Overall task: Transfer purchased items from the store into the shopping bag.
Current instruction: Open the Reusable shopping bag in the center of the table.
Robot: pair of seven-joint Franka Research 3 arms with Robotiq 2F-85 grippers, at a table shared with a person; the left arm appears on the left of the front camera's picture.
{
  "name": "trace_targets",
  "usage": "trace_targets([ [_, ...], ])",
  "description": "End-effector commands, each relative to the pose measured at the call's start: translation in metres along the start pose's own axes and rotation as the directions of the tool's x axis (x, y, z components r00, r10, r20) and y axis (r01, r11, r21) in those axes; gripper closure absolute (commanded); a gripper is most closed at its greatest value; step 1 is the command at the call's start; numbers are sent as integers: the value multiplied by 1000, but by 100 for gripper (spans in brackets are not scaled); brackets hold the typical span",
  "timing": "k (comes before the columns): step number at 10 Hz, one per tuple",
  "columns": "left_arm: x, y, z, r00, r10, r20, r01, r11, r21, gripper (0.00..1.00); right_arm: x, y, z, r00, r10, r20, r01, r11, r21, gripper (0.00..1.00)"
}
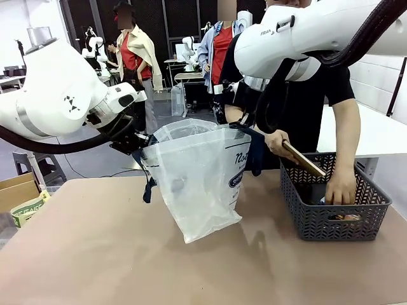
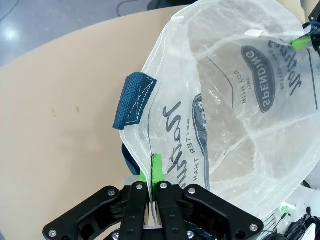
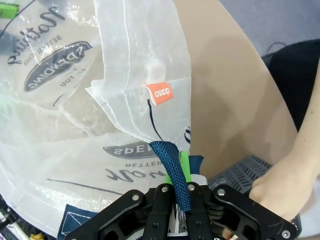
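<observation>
Down inside the dark grey lattice plastic basket (image 1: 318, 222), at right on the tan surface (image 1: 95, 254): contents mostly masked by a person's hand (image 1: 341, 187); perhaps something colourful beneath, too small to tell. Over the basket rim, in the other hand (image 1: 278, 143): flat brown cardboard-coloured packet (image 1: 304, 159). Left of the basket, mouth open: translucent plastic shopping bag (image 1: 197, 184). Left gripper (image 2: 152, 172) pinched tight on its rim; right gripper (image 3: 179, 167) clamped on rim and navy strap (image 3: 167, 152), half hidden by its arm in front view.

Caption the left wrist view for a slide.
Left gripper shut on the rim of the translucent shopping bag, near its navy strap handle, above the tan table.
</observation>
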State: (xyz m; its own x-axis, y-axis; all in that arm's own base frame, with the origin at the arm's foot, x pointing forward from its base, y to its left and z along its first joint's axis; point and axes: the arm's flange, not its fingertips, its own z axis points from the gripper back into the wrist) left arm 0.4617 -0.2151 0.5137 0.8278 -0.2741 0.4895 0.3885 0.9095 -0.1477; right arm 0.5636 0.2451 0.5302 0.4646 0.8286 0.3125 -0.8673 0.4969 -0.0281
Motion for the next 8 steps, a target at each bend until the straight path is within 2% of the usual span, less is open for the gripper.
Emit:
trace_targets([
  [1,5,5,6,999,-27,-19,27,999,25,100,-15,-1,-2,999,45,30,-45,999,-3,100],
  [5,8,6,3,998,-44,-48,46,999,24,100,-18,0,-5,997,74,38,-73,997,-11,100],
  [6,4,-1,2,999,-36,-19,36,999,20,100,-18,1,-5,996,72,48,-71,997,-9,100],
  [7,4,-1,2,999,-36,-19,36,999,20,100,-4,2,-4,999,52,8,-52,999,-6,100],
  [8,4,-1,2,999,-36,-19,36,999,20,100,-4,2,-4,999,52,8,-52,999,-6,100],
])
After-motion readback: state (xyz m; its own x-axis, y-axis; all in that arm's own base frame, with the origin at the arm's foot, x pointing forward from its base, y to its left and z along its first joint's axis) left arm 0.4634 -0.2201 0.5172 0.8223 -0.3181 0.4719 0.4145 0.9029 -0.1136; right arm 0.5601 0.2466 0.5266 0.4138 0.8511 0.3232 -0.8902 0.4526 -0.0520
